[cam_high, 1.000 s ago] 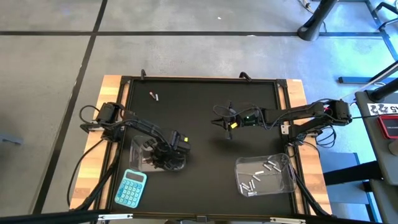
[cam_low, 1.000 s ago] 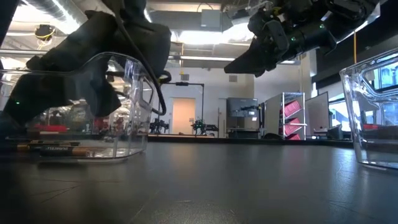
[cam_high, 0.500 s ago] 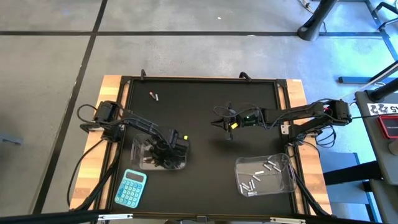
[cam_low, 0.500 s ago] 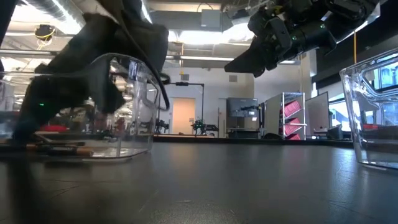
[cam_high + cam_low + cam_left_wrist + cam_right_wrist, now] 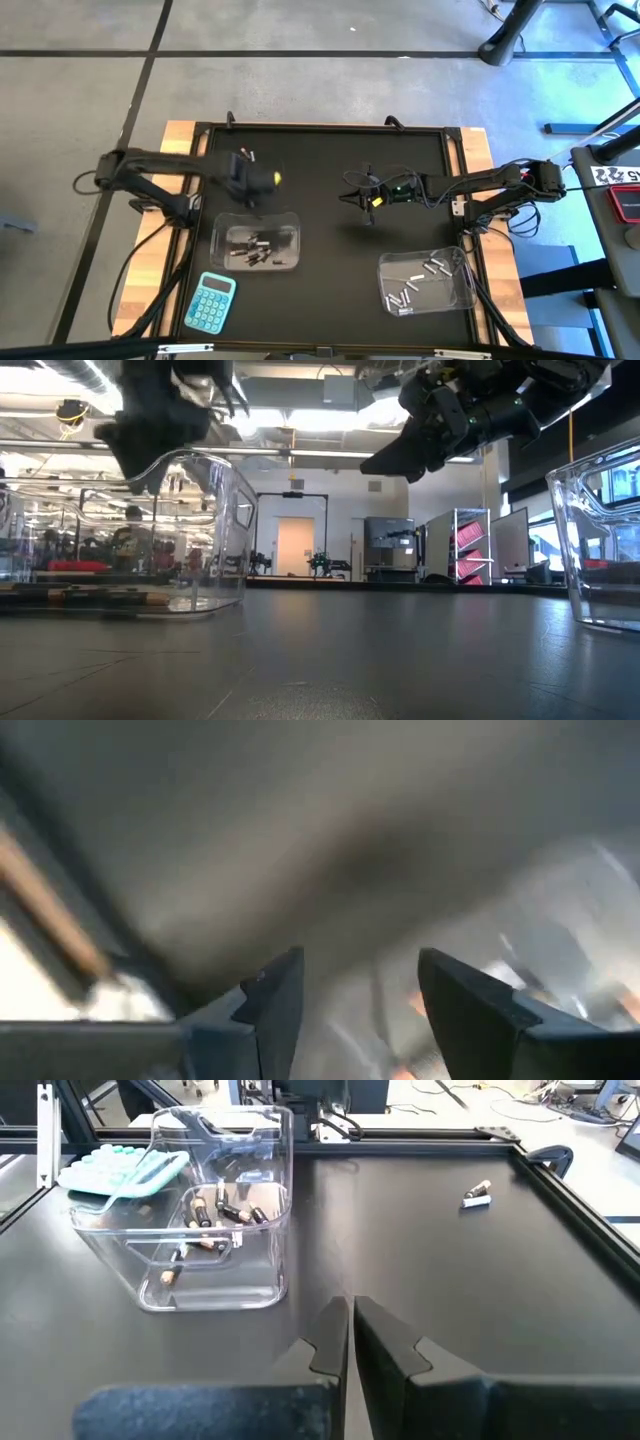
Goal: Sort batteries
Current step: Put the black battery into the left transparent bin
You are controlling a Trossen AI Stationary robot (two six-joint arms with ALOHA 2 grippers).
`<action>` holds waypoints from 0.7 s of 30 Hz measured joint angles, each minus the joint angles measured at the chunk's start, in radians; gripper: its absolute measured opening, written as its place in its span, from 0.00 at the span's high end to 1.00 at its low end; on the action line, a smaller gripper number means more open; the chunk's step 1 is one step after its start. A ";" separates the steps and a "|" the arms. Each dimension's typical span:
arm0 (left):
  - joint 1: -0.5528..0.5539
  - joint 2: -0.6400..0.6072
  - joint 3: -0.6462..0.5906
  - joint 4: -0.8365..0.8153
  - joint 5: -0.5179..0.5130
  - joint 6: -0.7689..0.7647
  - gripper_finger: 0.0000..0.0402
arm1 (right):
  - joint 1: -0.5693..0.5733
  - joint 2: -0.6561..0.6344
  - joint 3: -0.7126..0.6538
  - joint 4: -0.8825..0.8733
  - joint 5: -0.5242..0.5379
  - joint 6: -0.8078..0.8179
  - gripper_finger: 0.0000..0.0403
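Left end effector released beyond clear tub of dark batteries; right end effector clenched, empty, mid-table.

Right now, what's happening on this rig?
Battery sorting, nearly done. The left gripper is open and empty, raised beyond the left tub of dark batteries, near the two loose batteries at the far side of the mat. The right gripper hangs shut over mid-table. The silvery batteries lie in the right tub. A blue calculator lies beside the left tub.
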 joint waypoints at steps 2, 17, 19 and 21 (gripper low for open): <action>0.112 -0.014 -0.015 -0.001 -0.052 0.095 0.55 | 0.000 0.000 0.000 0.012 0.000 0.000 0.94; 0.803 0.240 -0.039 0.241 0.016 0.618 0.32 | 0.000 -0.001 0.000 0.016 -0.002 0.051 0.94; 0.832 0.279 -0.039 0.272 0.016 0.576 0.30 | 0.000 -0.001 0.000 0.017 -0.002 0.052 0.94; 0.857 0.316 -0.039 0.295 0.016 0.567 0.30 | 0.000 -0.001 0.000 0.016 -0.002 0.053 0.94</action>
